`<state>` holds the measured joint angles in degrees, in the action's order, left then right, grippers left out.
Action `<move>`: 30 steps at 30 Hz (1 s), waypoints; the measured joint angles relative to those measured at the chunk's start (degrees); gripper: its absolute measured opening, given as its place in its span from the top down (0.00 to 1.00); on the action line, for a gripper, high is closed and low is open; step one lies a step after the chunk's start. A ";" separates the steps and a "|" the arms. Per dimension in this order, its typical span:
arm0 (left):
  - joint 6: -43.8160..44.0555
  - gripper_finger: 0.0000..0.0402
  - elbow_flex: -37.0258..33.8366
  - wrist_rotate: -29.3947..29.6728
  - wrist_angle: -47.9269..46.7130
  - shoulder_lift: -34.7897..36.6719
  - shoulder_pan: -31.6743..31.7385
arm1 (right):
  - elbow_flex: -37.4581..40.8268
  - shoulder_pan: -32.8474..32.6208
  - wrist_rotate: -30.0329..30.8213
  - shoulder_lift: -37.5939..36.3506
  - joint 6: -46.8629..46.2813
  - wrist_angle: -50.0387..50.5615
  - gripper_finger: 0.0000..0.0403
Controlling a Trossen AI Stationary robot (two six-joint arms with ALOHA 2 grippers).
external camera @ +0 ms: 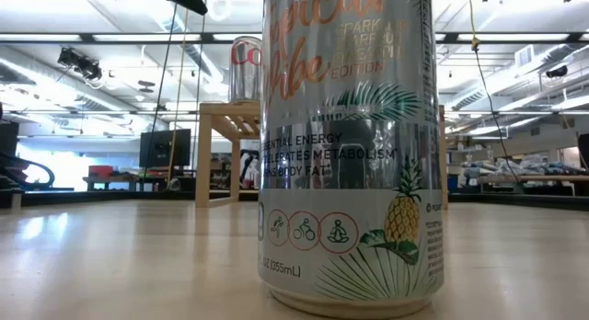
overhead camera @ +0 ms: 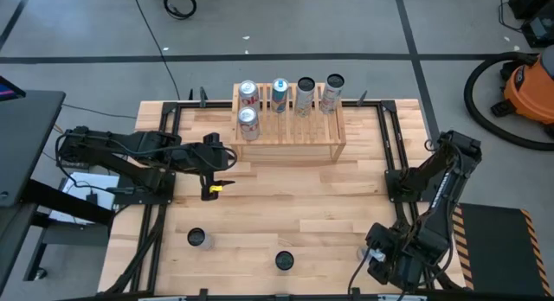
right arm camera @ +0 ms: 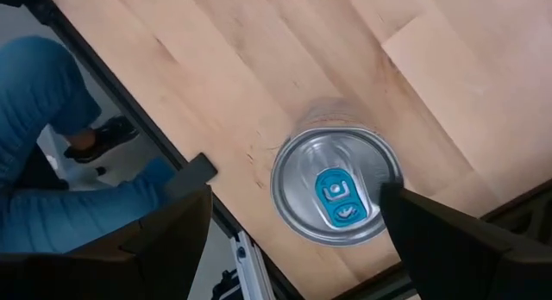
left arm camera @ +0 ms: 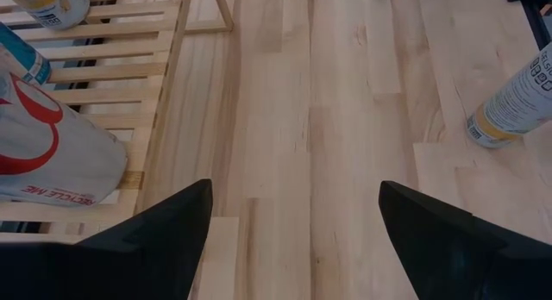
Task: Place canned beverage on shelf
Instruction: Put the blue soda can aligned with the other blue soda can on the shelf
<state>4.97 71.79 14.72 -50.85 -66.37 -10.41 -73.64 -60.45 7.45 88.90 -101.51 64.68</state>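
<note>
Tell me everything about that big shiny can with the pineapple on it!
The tall silver aluminium can with a pineapple picture stands upright on the light wooden tabletop, very close to the low camera. Its shiny side carries pink script lettering, green palm leaves, a yellow pineapple and three small round icons above a printed volume mark. It looks undented. Only the tabletop touches it; no end effector is near it in this view, and its top is out of frame.

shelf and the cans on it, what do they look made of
The shelf: pale unfinished-looking wood, with visible slats and plank sides. The cans: likely thin aluminium, with shiny silver tops and printed labels. The tabletop: light wooden planks, grain and seams showing.
</note>
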 joint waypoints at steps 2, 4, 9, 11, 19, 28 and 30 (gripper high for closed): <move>0.15 0.17 0.00 0.00 0.00 0.00 0.02 | -2.09 -0.23 0.89 0.36 0.34 2.10 0.14; 0.38 0.17 0.00 0.01 0.00 0.00 0.02 | -4.08 -0.31 1.35 0.04 0.23 4.74 0.14; 0.42 0.17 0.00 0.00 0.02 0.00 0.02 | -4.74 -0.74 1.93 0.16 -1.98 8.29 0.14; 0.42 0.17 0.00 0.00 0.02 0.00 0.02 | -3.97 -0.77 2.00 0.11 -2.02 7.56 0.14; 0.42 0.17 0.00 0.02 0.00 0.00 0.02 | -2.19 -0.74 1.48 0.14 -3.16 5.11 0.14; 0.42 0.17 0.00 0.02 0.01 0.00 0.02 | -0.61 -0.72 1.58 0.09 -4.78 4.73 0.14; 0.42 0.17 0.00 0.00 0.00 0.01 0.01 | 0.42 -0.72 1.52 0.09 -5.21 3.69 0.14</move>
<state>5.39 71.79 14.73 -50.85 -66.36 -10.40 -73.22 -61.17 8.97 88.99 -106.71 68.37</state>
